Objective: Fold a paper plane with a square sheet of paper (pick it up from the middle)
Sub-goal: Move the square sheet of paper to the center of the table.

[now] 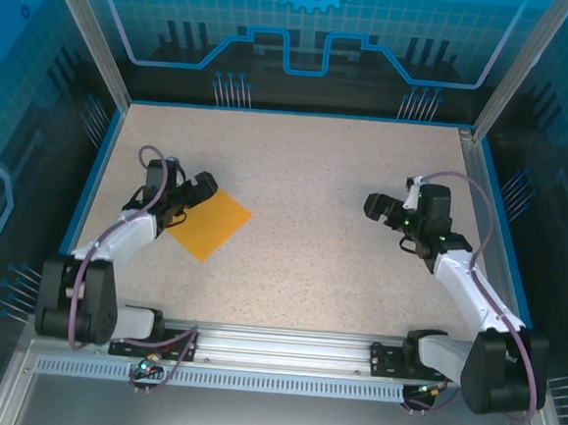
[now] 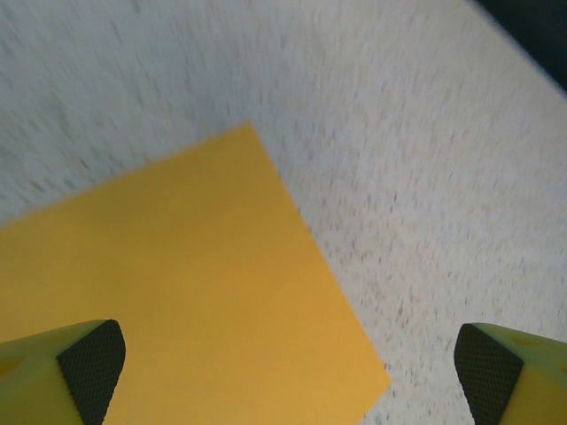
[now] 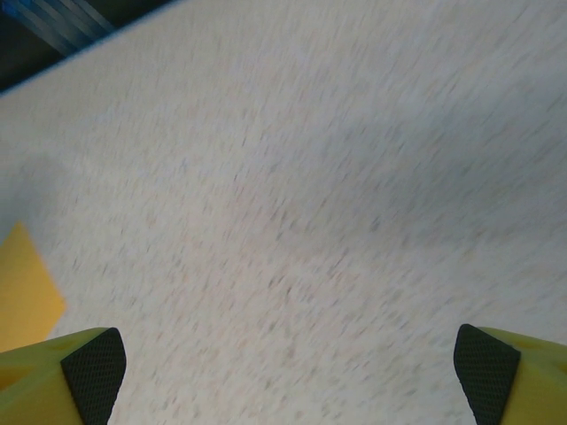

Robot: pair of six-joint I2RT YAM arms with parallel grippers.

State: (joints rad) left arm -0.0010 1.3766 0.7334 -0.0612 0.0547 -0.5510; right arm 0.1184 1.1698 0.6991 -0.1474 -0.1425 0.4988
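L gripper (image 1: 200, 186) (image 2: 288, 376): jaws spread wide, nothing btw. them. It hangs over the far-left corner of the thin orange-yellow square sheet of paper (image 1: 214, 225) (image 2: 177, 292), w/ one black fingertip pad (image 2: 89, 365) above the paper and the other above bare surface. Neither pad touches down. R gripper (image 1: 375, 204) (image 3: 288, 376): also wide and empty, over bare surface near the table's right edge, well apart from the sheet.

Speckled beige tabletop (image 1: 321, 245) (image 2: 416, 150) (image 3: 310, 177): carries the sheet in its left half, nearer the centre than the left edge, turned diamond-wise vs. the table edges.

Sheet: lies flat, single layer, no crease or lifted corner visible. In the R wrist view one corner (image 3: 22, 292) pokes in at the left margin.

Progress, my read: approx. zero.
- Done: nothing beyond the L gripper being at the sheet; no grasp, no fold.
- Off: the L gripper sits at a corner, not the middle the task asks for.
- Left: pick-up from the middle, centre crease, nose folds, wings, i.e. the entire paper plane.
- R arm prob. has to come across to pin or help crease.
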